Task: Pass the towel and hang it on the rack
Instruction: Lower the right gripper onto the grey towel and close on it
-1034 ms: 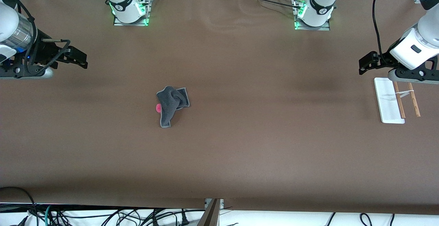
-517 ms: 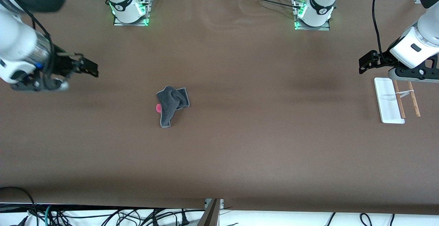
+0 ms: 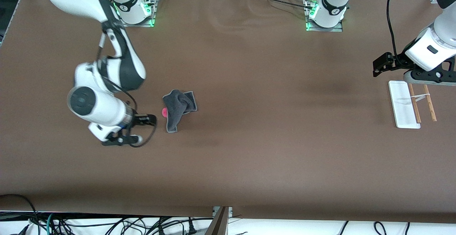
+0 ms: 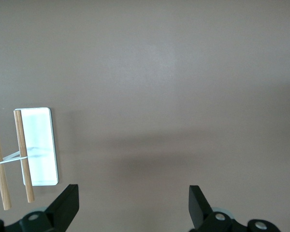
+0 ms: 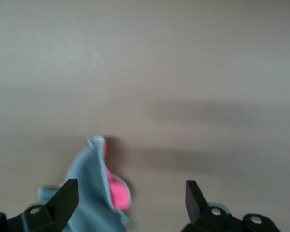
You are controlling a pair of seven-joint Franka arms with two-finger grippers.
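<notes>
The towel (image 3: 179,108) lies crumpled on the brown table, dark grey with a lighter edge and a pink-red patch showing at one side. It also shows in the right wrist view (image 5: 99,193). My right gripper (image 3: 151,120) is open and empty, well above the table beside the towel on the side toward the right arm's end. The rack (image 3: 410,103), a white base with two brown rods, stands at the left arm's end; it shows in the left wrist view (image 4: 35,147) too. My left gripper (image 3: 380,67) is open and empty, hovering beside the rack.
Both arm bases (image 3: 134,6) stand along the table's edge farthest from the front camera. Cables (image 3: 107,224) hang below the table's near edge.
My right arm has swung in from the right arm's end of the table and come down beside the towel. The left arm, the towel and the rack have not moved.
</notes>
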